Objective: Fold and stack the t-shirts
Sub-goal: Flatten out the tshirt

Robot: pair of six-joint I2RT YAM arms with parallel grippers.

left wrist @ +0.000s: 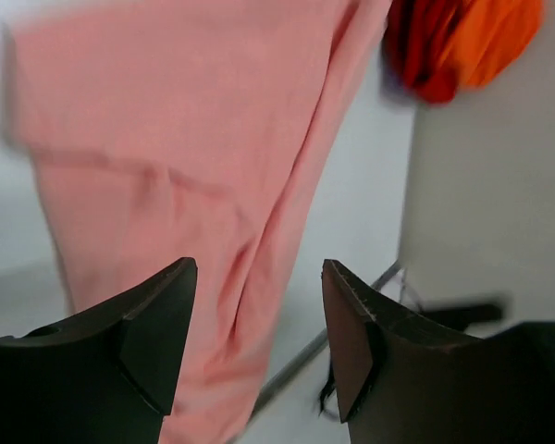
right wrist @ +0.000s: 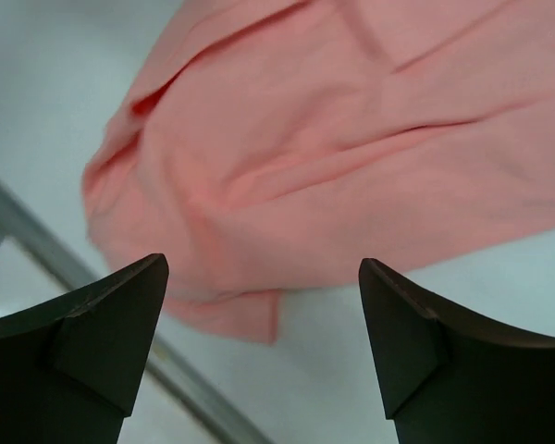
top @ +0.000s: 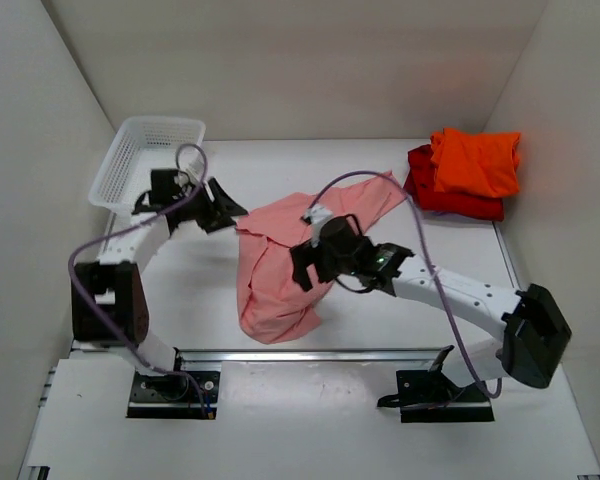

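A salmon-pink t-shirt (top: 280, 270) lies crumpled in the middle of the table; it also shows in the left wrist view (left wrist: 166, 139) and the right wrist view (right wrist: 351, 148). A bright orange t-shirt (top: 477, 160) lies folded on a red t-shirt (top: 442, 194) at the back right. My left gripper (top: 230, 212) is open and empty just left of the pink shirt's upper edge. My right gripper (top: 302, 268) is open and empty, hovering above the pink shirt's middle. In the right wrist view the open fingers frame the shirt's lower edge and bare table.
A white mesh basket (top: 140, 160) stands at the back left beside the left arm. White walls close in the table on the left, back and right. A metal rail (top: 310, 352) runs along the near edge.
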